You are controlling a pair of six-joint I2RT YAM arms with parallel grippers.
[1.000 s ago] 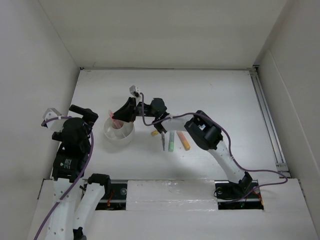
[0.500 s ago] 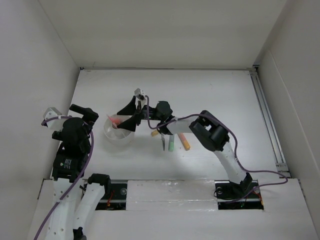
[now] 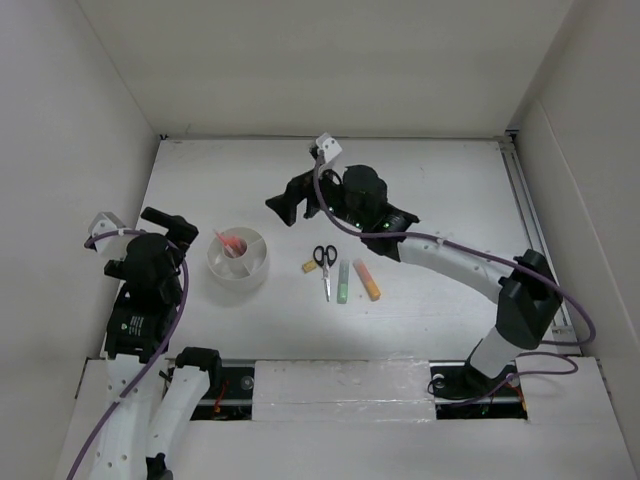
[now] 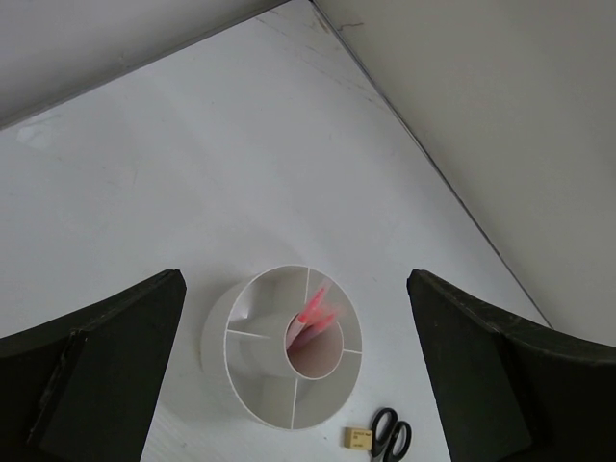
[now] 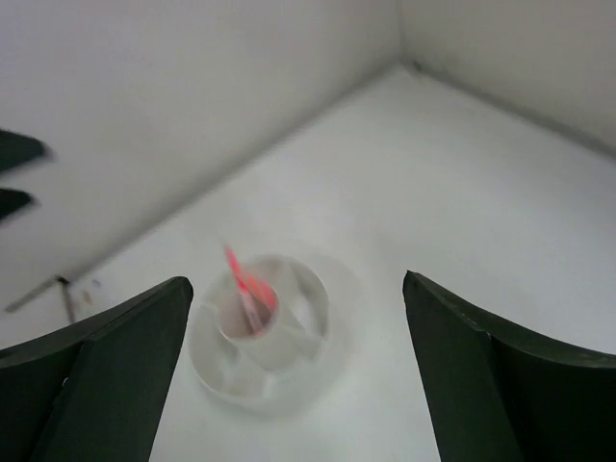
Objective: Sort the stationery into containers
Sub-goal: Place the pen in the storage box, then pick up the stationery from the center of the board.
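The round white tub (image 3: 243, 276) stands left of centre, with thin pink pens (image 3: 230, 242) leaning in its middle cup. To its right on the table lie a tan eraser (image 3: 309, 266), black-handled scissors (image 3: 324, 262), a green marker (image 3: 343, 282) and an orange marker (image 3: 367, 279). My right gripper (image 3: 284, 204) hangs open and empty above the table, behind and to the right of the tub. My left gripper (image 3: 168, 223) is open, left of the tub. The left wrist view shows the tub (image 4: 216, 337), pens (image 4: 316, 313), eraser (image 4: 357, 439) and scissors (image 4: 390, 435). The blurred right wrist view shows the tub (image 5: 241, 385) and pens (image 5: 245, 294).
White walls close in the table at the left, back and right. A metal rail (image 3: 535, 240) runs along the right edge. The right arm's purple cable (image 3: 450, 240) trails over the middle of the table.
My right gripper has opened, left the pink pen standing in the tub's middle cup, and drawn up and back to the right. The left arm has not moved.
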